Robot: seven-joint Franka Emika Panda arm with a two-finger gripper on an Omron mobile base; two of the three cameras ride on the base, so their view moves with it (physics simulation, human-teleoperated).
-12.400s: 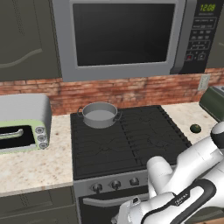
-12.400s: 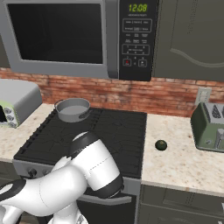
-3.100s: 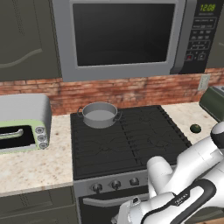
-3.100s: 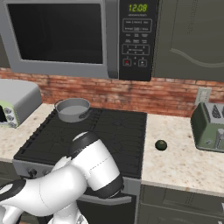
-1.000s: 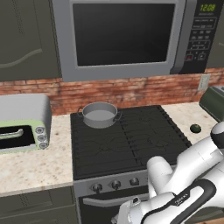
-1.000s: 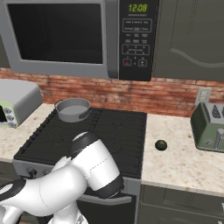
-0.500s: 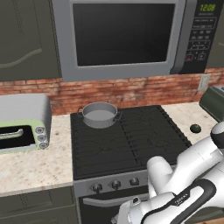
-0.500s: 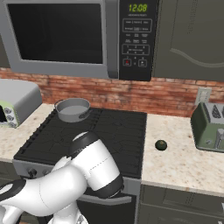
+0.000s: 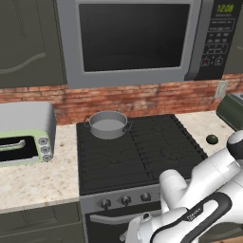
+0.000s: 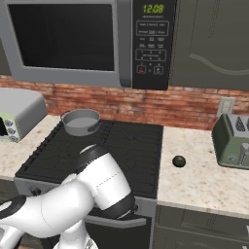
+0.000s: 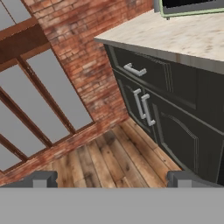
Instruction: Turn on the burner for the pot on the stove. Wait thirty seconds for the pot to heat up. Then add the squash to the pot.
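Note:
The grey pot point(image 9: 108, 125) point(image 10: 81, 121) stands on the back left grate of the black stove point(image 9: 142, 154) point(image 10: 133, 146). The burner beneath it is hidden by the pot, and no flame shows. The dark green squash point(image 9: 211, 139) point(image 10: 179, 161) lies on the counter right of the stove. A row of knobs point(image 9: 126, 200) runs along the stove's steel front. My arm folds low in front of the stove. In the hand view my gripper point(image 11: 113, 180) is open, with nothing between its fingers, facing dark cabinet doors and a wooden floor.
A pale-green toaster oven point(image 9: 23, 135) point(image 10: 14, 114) sits on the counter left of the stove. A microwave point(image 9: 137, 38) hangs above the stove. A green toaster point(image 10: 233, 138) stands at the far right. Dark lower cabinets point(image 11: 175, 105) and a brick wall point(image 11: 83, 48) face the hand.

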